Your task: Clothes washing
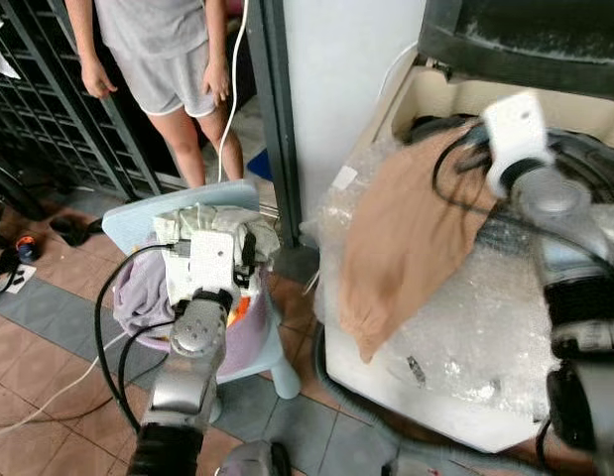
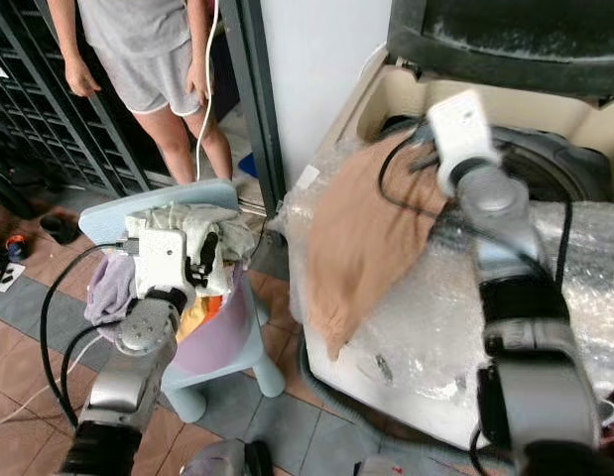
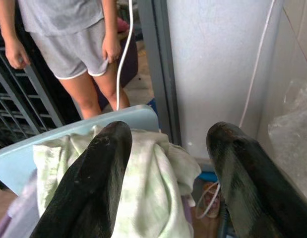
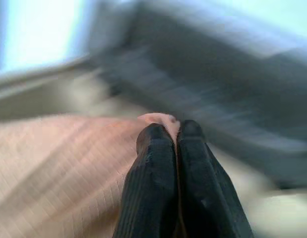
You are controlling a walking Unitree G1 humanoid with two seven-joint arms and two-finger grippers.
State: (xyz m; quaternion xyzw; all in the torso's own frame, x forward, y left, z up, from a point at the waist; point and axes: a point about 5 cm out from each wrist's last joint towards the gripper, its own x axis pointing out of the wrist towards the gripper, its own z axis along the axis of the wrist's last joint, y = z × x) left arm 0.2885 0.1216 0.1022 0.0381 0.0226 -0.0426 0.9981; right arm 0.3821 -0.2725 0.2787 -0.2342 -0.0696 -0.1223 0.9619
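A tan cloth (image 1: 406, 238) hangs over the front rim of the white top-loading washing machine (image 1: 465, 337), which is wrapped in bubble wrap. My right gripper (image 4: 175, 136) is shut on the cloth's upper edge, right by the drum opening (image 2: 545, 169). The right wrist view is blurred. My left gripper (image 3: 168, 134) is open just above a pile of laundry on a light blue chair (image 1: 138, 213). A pale green cloth (image 3: 148, 188) lies on top, with a lavender cloth (image 1: 138, 288) and something orange (image 1: 240, 309) beneath.
The machine's dark lid (image 1: 525, 40) stands open at the back. A person (image 1: 158, 59) stands behind the chair by a metal gate (image 1: 49, 119). Shoes (image 1: 68, 228) and cables lie on the tiled floor. A grey hose (image 1: 356, 416) curves along the machine's base.
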